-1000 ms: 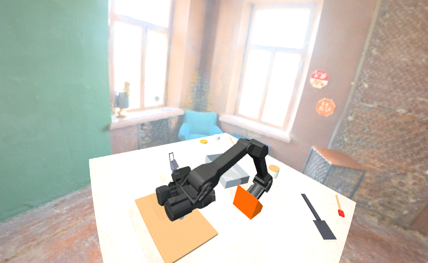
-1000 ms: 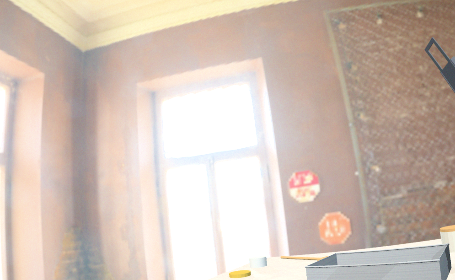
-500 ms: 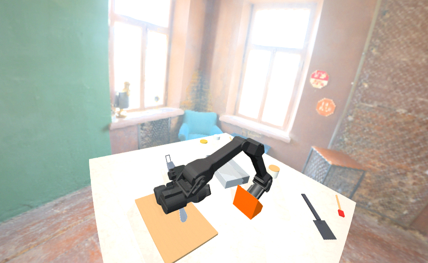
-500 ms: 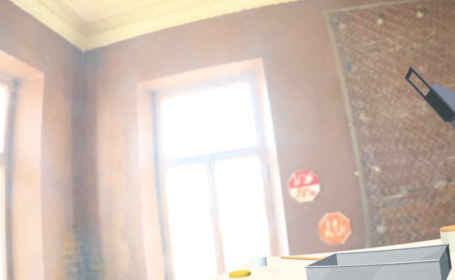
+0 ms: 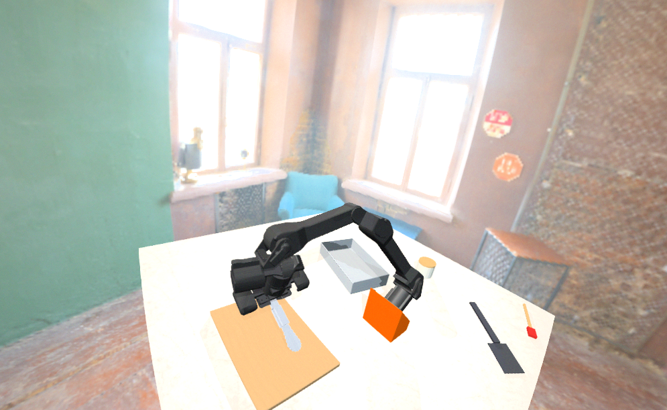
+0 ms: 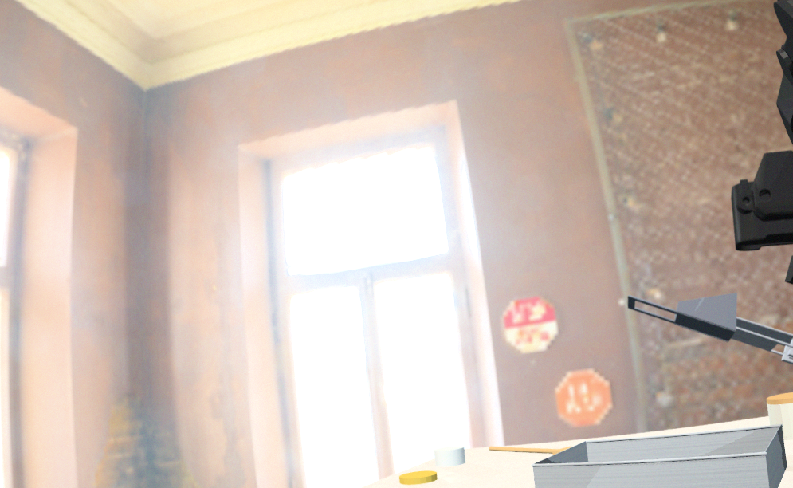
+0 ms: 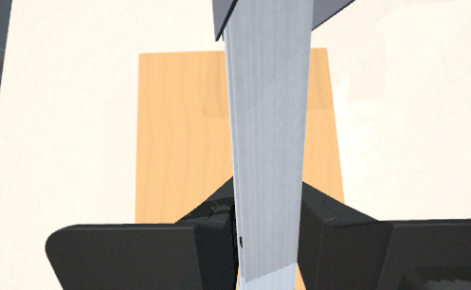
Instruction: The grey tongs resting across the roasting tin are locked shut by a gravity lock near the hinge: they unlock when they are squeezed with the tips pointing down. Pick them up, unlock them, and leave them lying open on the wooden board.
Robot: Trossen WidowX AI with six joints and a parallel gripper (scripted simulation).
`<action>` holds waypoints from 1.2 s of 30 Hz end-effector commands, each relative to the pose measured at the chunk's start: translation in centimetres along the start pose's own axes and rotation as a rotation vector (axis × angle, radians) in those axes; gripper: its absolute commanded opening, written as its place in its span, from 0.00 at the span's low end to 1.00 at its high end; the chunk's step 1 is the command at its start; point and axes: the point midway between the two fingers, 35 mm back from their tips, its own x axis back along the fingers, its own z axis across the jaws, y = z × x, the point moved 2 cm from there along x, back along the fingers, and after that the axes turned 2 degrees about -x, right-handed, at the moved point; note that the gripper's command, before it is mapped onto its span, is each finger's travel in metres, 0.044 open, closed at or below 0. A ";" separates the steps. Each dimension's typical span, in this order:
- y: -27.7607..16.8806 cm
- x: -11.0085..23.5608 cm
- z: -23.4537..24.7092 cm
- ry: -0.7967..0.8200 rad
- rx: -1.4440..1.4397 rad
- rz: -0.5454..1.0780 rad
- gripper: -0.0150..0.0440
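Note:
My gripper (image 5: pixel 269 299) (image 7: pixel 260 179) is shut on the grey tongs (image 5: pixel 280 326) (image 7: pixel 267 142). In the top view the tongs slope down from the fingers, tips low over the wooden board (image 5: pixel 254 346) (image 7: pixel 176 142). Their arms lie close together. In the exterior view the hinge end of the tongs (image 6: pixel 708 315) sticks out to the left of the arm, above the roasting tin (image 6: pixel 659 464). The grey roasting tin (image 5: pixel 353 264) stands behind the board with nothing across it.
An orange block (image 5: pixel 385 315) stands beside the arm's base. A black spatula (image 5: pixel 496 339) and a red-tipped stick (image 5: pixel 529 321) lie at the right. A jar with a tan lid (image 5: pixel 426 266) (image 6: pixel 790 412) stands to the right of the tin. A small white cup (image 6: pixel 449 456) and yellow disc (image 6: pixel 418 478) lie at the far edge.

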 end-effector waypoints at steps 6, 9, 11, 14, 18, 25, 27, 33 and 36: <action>0.7 -0.9 0.1 0.035 0.001 0.340 0.00; 1.0 -1.1 0.1 0.053 -0.002 0.447 0.00; 1.0 -1.1 0.1 0.058 -0.003 0.472 0.00; 1.0 -1.1 0.1 0.058 -0.003 0.472 0.00; 1.0 -1.1 0.1 0.058 -0.003 0.472 0.00; 0.8 -1.6 0.2 0.060 -0.003 0.471 0.00; 0.7 -1.9 0.3 0.061 -0.003 0.471 0.00; 0.3 -2.8 0.4 0.063 -0.003 0.470 0.00; 0.1 -3.2 0.5 0.064 -0.003 0.470 0.00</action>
